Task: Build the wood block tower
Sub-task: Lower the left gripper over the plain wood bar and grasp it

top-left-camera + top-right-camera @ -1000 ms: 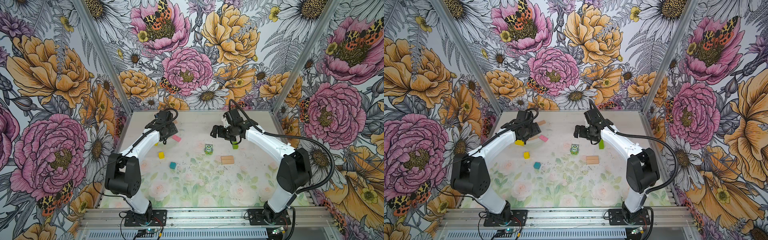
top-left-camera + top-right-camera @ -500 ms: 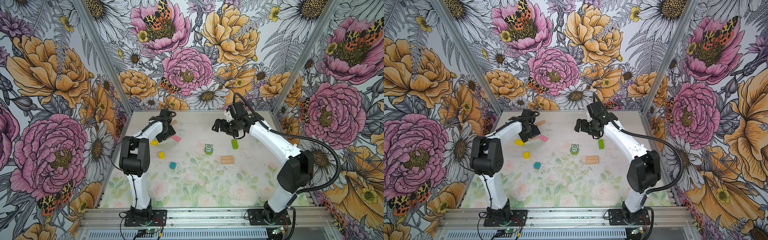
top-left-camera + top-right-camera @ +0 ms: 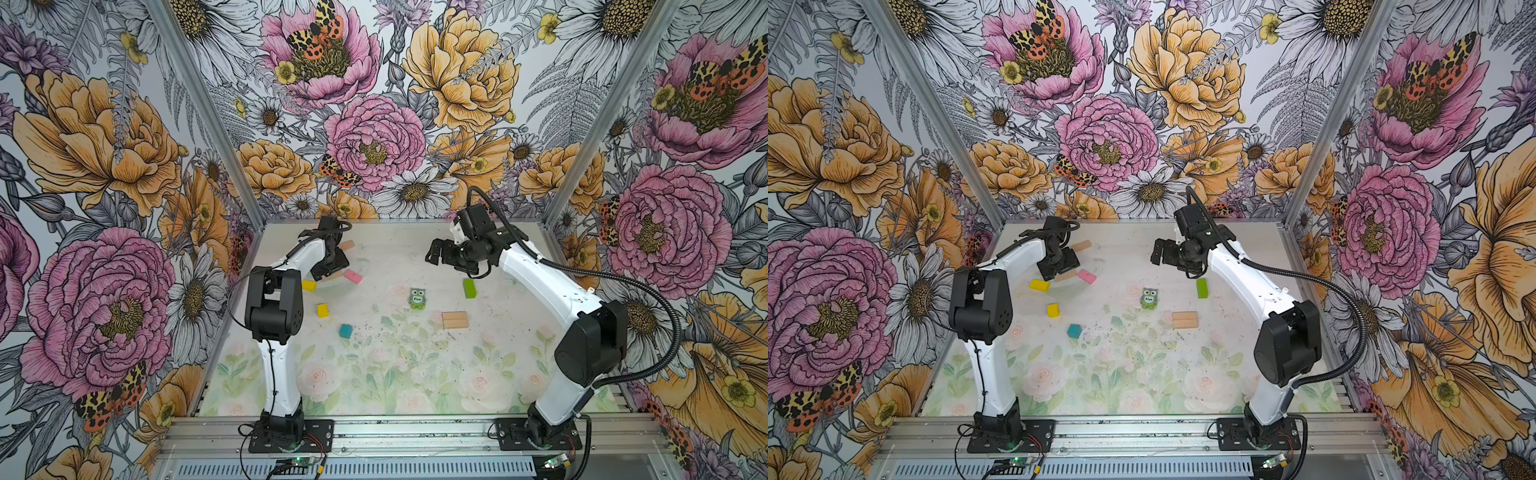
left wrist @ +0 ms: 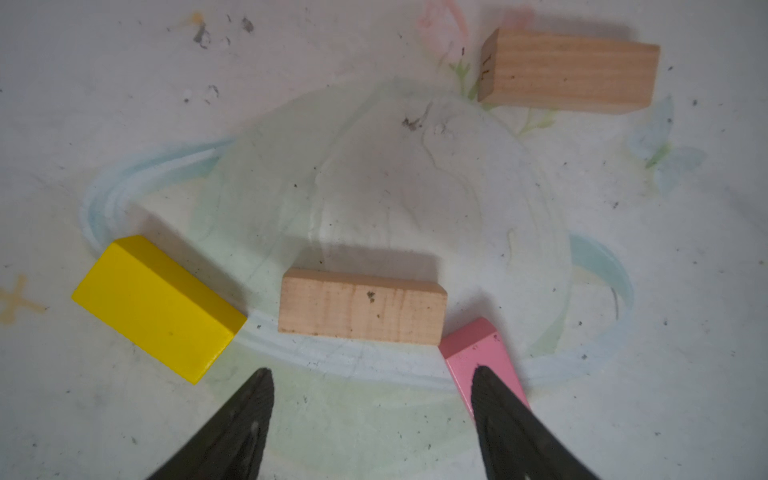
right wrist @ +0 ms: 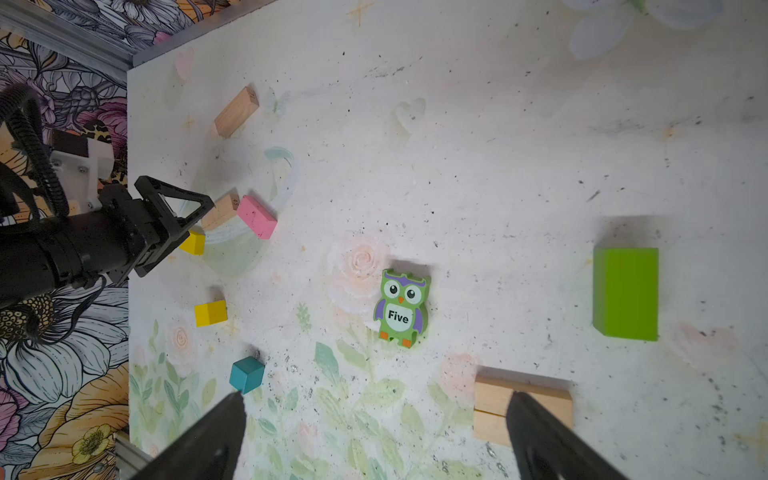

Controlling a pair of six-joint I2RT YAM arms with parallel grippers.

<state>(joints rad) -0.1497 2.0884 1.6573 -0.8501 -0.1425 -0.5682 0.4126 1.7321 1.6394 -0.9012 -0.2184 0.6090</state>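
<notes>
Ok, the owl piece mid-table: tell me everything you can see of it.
The owl piece is a flat owl-shaped cutout, painted wood by its look: green body, purple crown and wings, orange beak and feet, big white eyes, a white belly reading "Five". It lies face up on the table, apart from every other block; nothing else touches it.

- Four plain tan bars [image 5: 236, 111] [image 5: 222, 211] [image 5: 490, 392] [image 5: 490, 428] are counted.
- Two yellow blocks [image 5: 193, 242] [image 5: 210, 313] are counted.
- One pink bar [image 5: 257, 217], one lime-green bar [image 5: 626, 293], one teal cube [image 5: 247, 374] and one owl-printed piece [image 5: 401, 307] are seen.
</notes>
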